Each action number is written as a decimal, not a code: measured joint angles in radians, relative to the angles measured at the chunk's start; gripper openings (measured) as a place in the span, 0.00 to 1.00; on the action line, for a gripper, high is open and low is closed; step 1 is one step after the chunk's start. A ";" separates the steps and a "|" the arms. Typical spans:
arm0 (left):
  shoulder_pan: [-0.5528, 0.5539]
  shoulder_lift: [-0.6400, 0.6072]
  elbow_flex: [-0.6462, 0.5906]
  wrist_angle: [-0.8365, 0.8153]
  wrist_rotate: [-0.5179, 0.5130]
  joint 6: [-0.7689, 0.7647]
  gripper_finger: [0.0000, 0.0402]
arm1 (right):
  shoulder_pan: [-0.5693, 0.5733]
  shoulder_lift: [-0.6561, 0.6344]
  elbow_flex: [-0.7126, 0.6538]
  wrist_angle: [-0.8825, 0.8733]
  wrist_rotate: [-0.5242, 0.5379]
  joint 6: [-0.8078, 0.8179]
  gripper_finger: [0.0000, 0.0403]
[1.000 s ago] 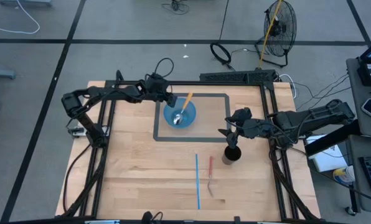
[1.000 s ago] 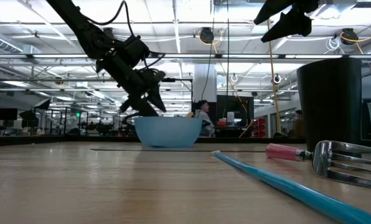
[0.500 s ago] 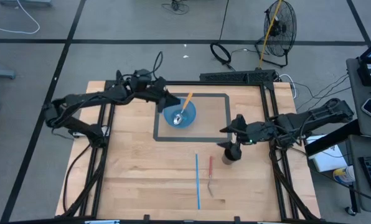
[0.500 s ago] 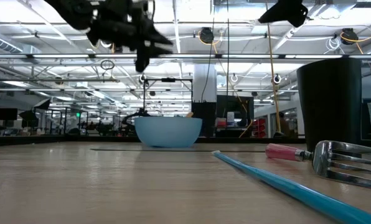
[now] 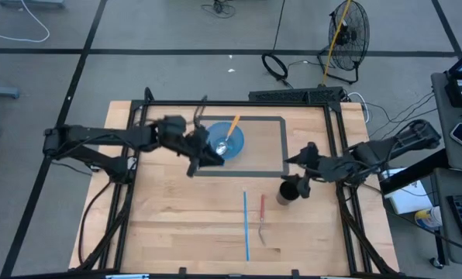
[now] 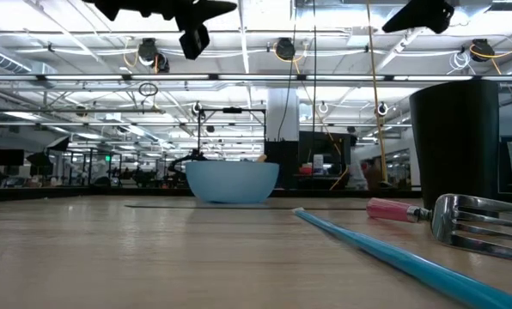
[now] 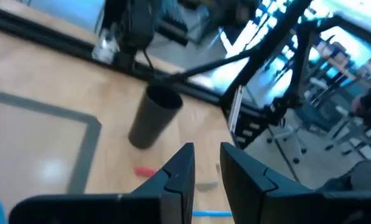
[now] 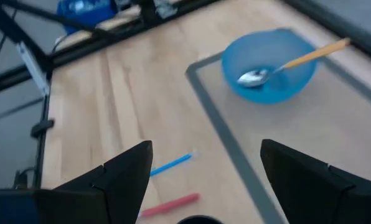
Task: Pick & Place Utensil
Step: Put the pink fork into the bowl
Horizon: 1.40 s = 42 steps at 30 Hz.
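Note:
A blue bowl [image 5: 225, 142] stands inside the grey taped rectangle and holds a spoon [image 8: 255, 76] with an orange handle that leans on the rim. My left gripper [image 5: 212, 160] hovers high by the bowl's near-left side, its fingers [image 7: 184, 167] a small gap apart with nothing between them. My right gripper [image 5: 304, 181] hangs wide open just right of a black cup [image 5: 287, 191], empty. A blue-handled utensil [image 5: 246, 225] and a red-handled fork [image 5: 262, 221] lie flat on the wood nearer the front edge.
The black cup [image 7: 149, 116] stands upright between the bowl and the table's right rail [image 5: 341, 155]. Bare wood spreads left of the two flat utensils. Black frame rails run along the table's left, far and right sides.
My left gripper has risen from the bowl's far-left rim and swung toward the table's near edge, past the bowl's left side, turning as it went. The spoon has stayed in the bowl. My right gripper has drifted a little toward the table's right edge.

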 joint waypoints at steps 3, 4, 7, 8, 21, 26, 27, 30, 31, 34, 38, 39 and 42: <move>-0.066 0.004 -0.002 -0.009 -0.078 -0.031 0.20 | 0.014 -0.053 0.000 -0.026 0.049 -0.011 0.73; -0.086 0.010 -0.001 0.002 -0.111 -0.040 0.20 | 0.017 -0.071 0.000 -0.044 0.064 -0.013 0.73; -0.139 0.028 -0.001 -0.005 -0.195 -0.068 0.20 | 0.019 -0.118 0.000 -0.123 0.098 0.003 0.73; -0.153 0.035 -0.002 -0.010 -0.220 -0.078 0.19 | 0.019 -0.132 0.000 -0.149 0.104 0.019 0.73; -0.227 0.049 0.000 -0.022 -0.416 -0.183 0.19 | 0.228 -0.077 0.000 -0.166 -0.057 0.085 0.73; -0.227 0.049 0.000 -0.053 -0.419 -0.178 0.16 | 0.311 0.033 0.000 -0.036 -0.033 0.132 0.73; -0.229 0.049 0.000 -0.060 -0.418 -0.171 0.15 | 0.316 0.059 0.000 -0.003 -0.021 0.147 0.73; -0.231 0.049 0.000 -0.102 -0.383 -0.124 0.14 | 0.326 0.145 0.000 0.100 -0.006 0.198 0.73; -0.230 0.049 0.000 -0.121 -0.362 -0.111 0.13 | 0.326 0.175 0.000 0.134 0.011 0.220 0.73; -0.231 0.049 0.000 -0.191 -0.292 -0.098 0.12 | 0.327 0.260 0.000 0.239 0.057 0.294 0.73; -0.241 0.049 0.000 -0.291 -0.226 -0.059 0.11 | 0.326 0.350 0.001 0.333 0.099 0.419 0.73; -0.245 0.049 0.000 -0.315 -0.222 -0.044 0.11 | 0.326 0.371 0.009 0.328 0.116 0.460 0.73; -0.250 0.048 0.000 -0.372 -0.218 -0.011 0.11 | 0.325 0.429 0.055 0.308 0.121 0.552 0.73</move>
